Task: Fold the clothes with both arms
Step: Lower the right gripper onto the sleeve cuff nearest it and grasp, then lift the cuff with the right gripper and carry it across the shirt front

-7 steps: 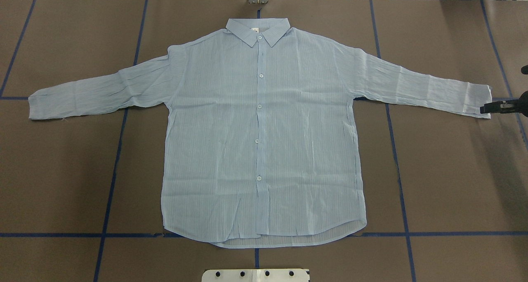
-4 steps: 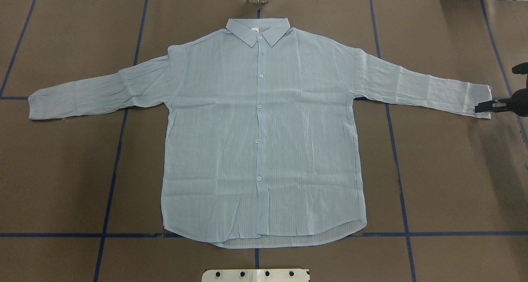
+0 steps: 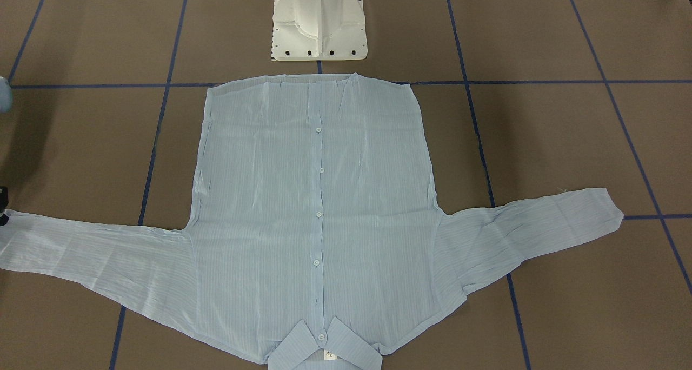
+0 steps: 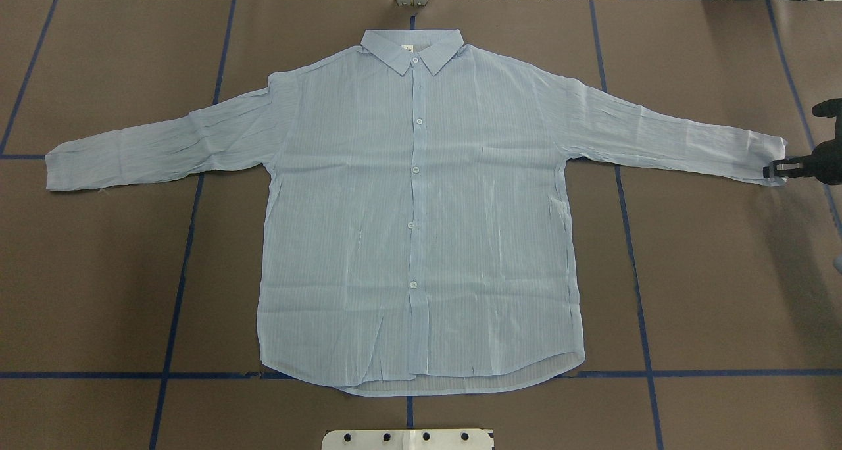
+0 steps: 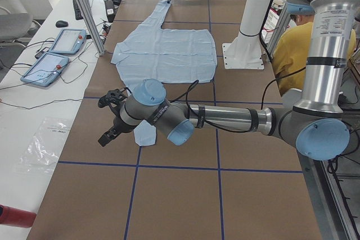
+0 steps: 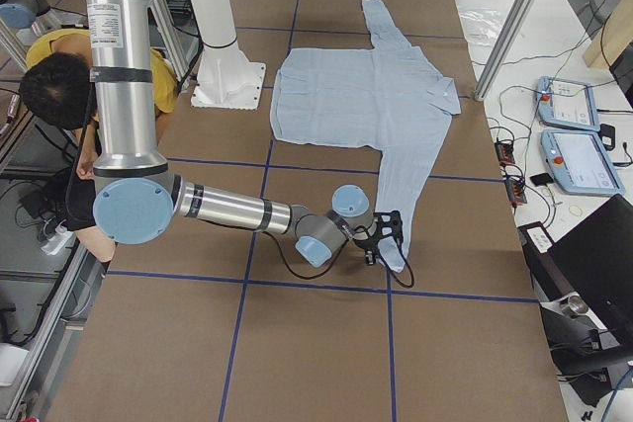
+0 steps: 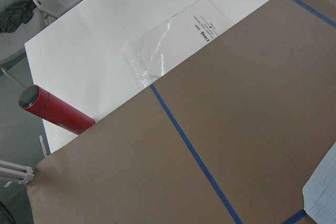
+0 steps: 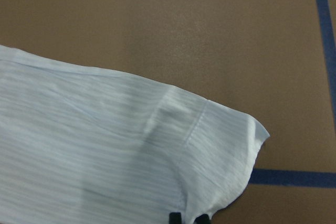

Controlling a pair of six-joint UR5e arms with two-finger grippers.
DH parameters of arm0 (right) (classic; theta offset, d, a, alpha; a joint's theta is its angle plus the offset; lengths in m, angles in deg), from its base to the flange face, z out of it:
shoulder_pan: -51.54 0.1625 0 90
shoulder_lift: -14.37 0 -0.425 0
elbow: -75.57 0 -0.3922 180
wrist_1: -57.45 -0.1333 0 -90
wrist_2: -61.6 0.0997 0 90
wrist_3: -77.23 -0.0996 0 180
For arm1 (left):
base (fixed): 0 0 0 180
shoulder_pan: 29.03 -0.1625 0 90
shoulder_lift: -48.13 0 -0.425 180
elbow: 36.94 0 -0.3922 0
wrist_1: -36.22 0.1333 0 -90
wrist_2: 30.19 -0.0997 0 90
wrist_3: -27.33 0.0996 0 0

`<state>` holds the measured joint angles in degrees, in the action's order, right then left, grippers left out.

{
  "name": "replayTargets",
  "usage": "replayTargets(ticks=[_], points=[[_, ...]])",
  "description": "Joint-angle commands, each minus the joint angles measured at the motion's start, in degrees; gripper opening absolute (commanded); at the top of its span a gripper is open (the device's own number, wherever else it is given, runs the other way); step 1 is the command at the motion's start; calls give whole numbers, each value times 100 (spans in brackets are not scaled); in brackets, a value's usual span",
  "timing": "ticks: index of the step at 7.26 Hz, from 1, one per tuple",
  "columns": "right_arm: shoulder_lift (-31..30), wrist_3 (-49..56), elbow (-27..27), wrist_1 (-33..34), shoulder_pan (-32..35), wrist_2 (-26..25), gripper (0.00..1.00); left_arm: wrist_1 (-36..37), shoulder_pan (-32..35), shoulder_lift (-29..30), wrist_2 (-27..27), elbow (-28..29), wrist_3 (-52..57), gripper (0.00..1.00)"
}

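Observation:
The pale blue striped shirt [image 4: 414,226] lies flat and buttoned on the brown table, collar away from the robot and both sleeves spread out. My right gripper [image 4: 775,169] is at the right sleeve's cuff [image 8: 220,166] and is closing on its edge. Its fingertips [image 8: 174,217] sit close together at the cuff's hem. The gripper also shows at the sleeve end in the exterior right view [image 6: 381,236]. My left gripper [image 5: 109,133] hangs above the table just past the left sleeve's cuff [image 5: 145,134]. I cannot tell whether it is open or shut.
The white pedestal [image 3: 319,21] stands at the shirt's hem. Blue tape lines [image 4: 177,272] cross the table. Beyond the left end lie a red cylinder [image 7: 52,111] and a plastic bag [image 7: 178,45]. Two control tablets [image 5: 56,54] lie beside the table. A person in yellow [image 5: 306,49] sits behind the robot.
My right gripper moved in over the right cuff, then drew back slightly with it. The cuff's lower corner has risen and its edge has changed shape. The rest of the shirt has not moved.

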<state>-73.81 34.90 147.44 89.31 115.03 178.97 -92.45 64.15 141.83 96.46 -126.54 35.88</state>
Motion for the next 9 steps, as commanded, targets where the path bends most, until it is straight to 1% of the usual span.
replayTargets(ticks=[1,2,3,4,5,6,7,8,9], points=[[-7,23,334,91,232,276,0,-1,-1,0,0,13,-2,100],[2,31,493,101,530,469,0,-1,-1,0,0,-5,-2,100],[37,23,782,127,576,488,0,-1,-1,0,0,-5,-2,100],[237,-38,1229,467,620,436,0,-1,7,0,0,-5,-2,100],[440,-47,1755,975,603,288,0,-1,-1,0,0,-5,-2,100],[650,-100,2222,1406,447,182,0,-1,-1,0,0,-5,-11,100],[1166,-675,2270,1506,201,111,0,-1,-1,0,0,-13,-20,100],[1798,-1289,2244,1525,-393,-498,0,-1,-1,9,-9,-5,-28,100],[2309,-1617,2183,1533,-1156,-1314,0,-1,-1,9,-9,-5,-37,100]])
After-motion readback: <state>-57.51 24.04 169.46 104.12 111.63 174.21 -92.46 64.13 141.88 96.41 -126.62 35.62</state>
